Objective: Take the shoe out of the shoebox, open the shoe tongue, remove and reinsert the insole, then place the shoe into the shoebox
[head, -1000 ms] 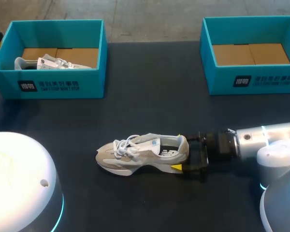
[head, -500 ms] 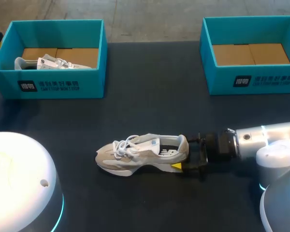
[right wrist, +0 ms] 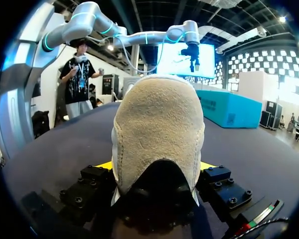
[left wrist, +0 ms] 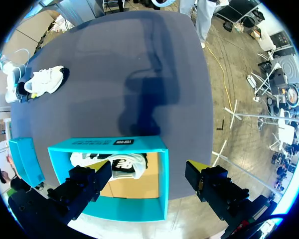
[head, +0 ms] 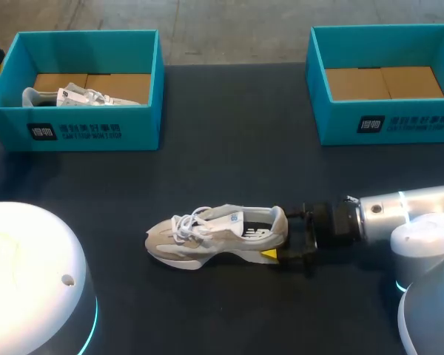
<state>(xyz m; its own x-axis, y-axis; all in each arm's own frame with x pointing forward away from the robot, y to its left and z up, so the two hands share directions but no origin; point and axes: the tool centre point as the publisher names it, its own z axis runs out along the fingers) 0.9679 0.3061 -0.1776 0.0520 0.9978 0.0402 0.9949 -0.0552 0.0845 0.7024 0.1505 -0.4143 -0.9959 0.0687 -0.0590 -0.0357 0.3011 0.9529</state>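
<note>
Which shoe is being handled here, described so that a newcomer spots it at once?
On the dark table, look forward of the teal right shoebox, toward the front edge. The pale shoe stands on its sole in the open, heel clasped by the right gripper. The other shoe lies inside the left shoebox.

shoe (right wrist: pixel 158 124): rough suede heel | left shoebox (head: pixel 144 127): matt card | table (head: pixel 229 140): matt dark | right arm (head: pixel 414 211): glossy silver

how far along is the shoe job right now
Done: the grey-and-white suede sneaker sits out on the dark table. In hand: the right end effector grips its heel from both sides. Left: opening the tongue, the insole out and back, then boxing it in a teal cardboard shoebox.
</note>
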